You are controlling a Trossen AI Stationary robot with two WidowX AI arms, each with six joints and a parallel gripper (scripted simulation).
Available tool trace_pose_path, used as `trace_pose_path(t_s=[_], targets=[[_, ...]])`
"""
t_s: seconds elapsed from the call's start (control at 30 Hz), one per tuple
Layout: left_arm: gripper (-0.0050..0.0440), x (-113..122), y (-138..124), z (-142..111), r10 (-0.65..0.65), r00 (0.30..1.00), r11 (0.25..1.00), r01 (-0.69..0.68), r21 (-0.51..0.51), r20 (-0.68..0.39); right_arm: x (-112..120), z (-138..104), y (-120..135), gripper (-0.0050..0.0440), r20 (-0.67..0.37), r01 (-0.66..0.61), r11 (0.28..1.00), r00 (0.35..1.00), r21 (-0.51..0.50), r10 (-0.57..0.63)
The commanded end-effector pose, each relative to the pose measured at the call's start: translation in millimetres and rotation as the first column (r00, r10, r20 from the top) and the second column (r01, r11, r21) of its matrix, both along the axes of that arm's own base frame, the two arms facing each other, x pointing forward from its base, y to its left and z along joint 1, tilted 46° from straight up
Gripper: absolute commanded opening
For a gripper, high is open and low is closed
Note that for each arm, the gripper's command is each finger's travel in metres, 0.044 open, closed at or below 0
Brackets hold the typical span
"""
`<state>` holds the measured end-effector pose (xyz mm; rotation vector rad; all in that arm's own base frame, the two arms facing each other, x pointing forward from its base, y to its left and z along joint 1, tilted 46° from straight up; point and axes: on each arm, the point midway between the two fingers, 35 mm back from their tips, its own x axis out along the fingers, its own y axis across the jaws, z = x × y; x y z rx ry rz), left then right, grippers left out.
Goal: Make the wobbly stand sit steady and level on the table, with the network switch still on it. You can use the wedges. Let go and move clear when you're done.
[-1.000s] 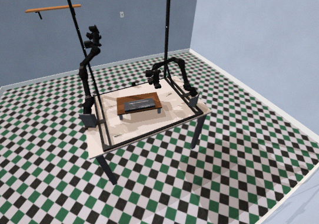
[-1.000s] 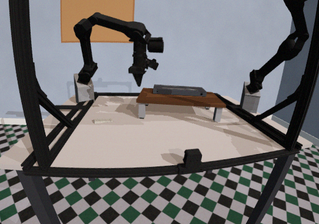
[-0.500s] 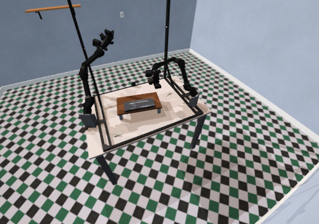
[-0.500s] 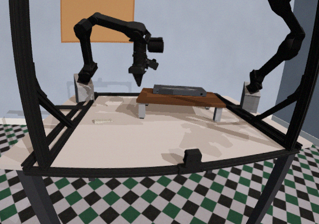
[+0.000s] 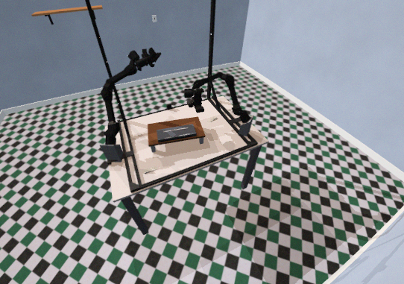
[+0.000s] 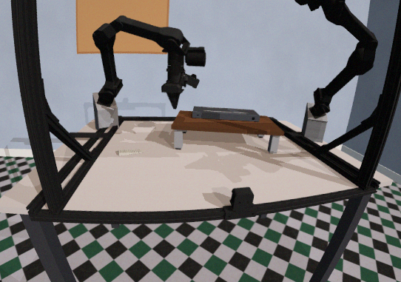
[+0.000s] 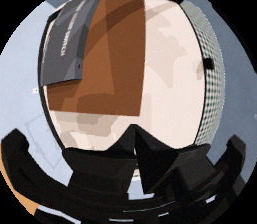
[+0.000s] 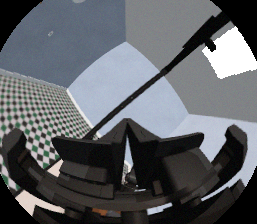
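The brown stand (image 5: 153,136) (image 6: 226,127) (image 7: 120,65) stands on its legs on the table. Its top slopes slightly down to the right in the exterior view; whether every foot touches the table I cannot tell. The dark grey network switch (image 5: 177,133) (image 6: 226,114) (image 7: 68,50) lies on it. A thin ridged wedge (image 5: 213,118) (image 6: 129,152) lies on the table beyond the stand's end, on the left arm's side. Another thin strip, seemingly a wedge (image 5: 150,171), lies near the opposite corner. My left gripper (image 5: 200,109) (image 6: 174,107) (image 7: 133,127) is shut and empty, pointing down beside the stand's end. My right gripper (image 5: 160,54) (image 8: 126,121) is shut and empty, raised high.
A black frame (image 5: 212,27) (image 6: 148,216) with tall posts and a top crossbar surrounds the table (image 5: 179,165) (image 6: 148,183). A small black block (image 5: 169,106) (image 6: 242,197) is fixed on the frame's rail at one long edge.
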<state>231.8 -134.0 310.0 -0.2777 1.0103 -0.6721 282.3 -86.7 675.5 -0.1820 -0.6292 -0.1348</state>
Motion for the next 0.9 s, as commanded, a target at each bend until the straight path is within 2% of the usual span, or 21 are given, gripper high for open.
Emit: trace_pose_path(t_s=[0.0, 0.23, 0.4, 0.57, 0.8, 0.87], targets=[[0.0000, 0, 0, 0, 0.000, 1.000, 1.000, 0.000, 0.000, 0.000, 45, -64, -8, 0.0000, -0.235, -0.043, 0.997, 0.970, 0.067, 0.058], [0.0000, 0, 0, 0, 0.000, 1.000, 1.000, 0.000, 0.000, 0.000, 50, -68, -11, 0.0000, -0.251, -0.043, 0.996, 0.966, 0.080, 0.062], [0.0000, 0, 0, 0, 0.000, 1.000, 1.000, 0.000, 0.000, 0.000, 80, -144, -9, 0.0000, -0.486, -0.085, 0.979, 0.858, 0.183, 0.165], [0.0000, 0, 0, 0, 0.000, 1.000, 1.000, 0.000, 0.000, 0.000, 93, -221, 1, 0.0000, -0.664, -0.102, 0.946, 0.690, 0.306, 0.289], [0.0000, 0, 0, 0, 0.000, 1.000, 1.000, 0.000, 0.000, 0.000, 93, -224, 1, 0.0000, -0.670, -0.096, 0.943, 0.681, 0.318, 0.295], [0.0000, 0, 0, 0, 0.000, 1.000, 1.000, 0.000, 0.000, 0.000, 93, -254, 7, 0.0000, -0.721, -0.093, 0.924, 0.599, 0.370, 0.349]])
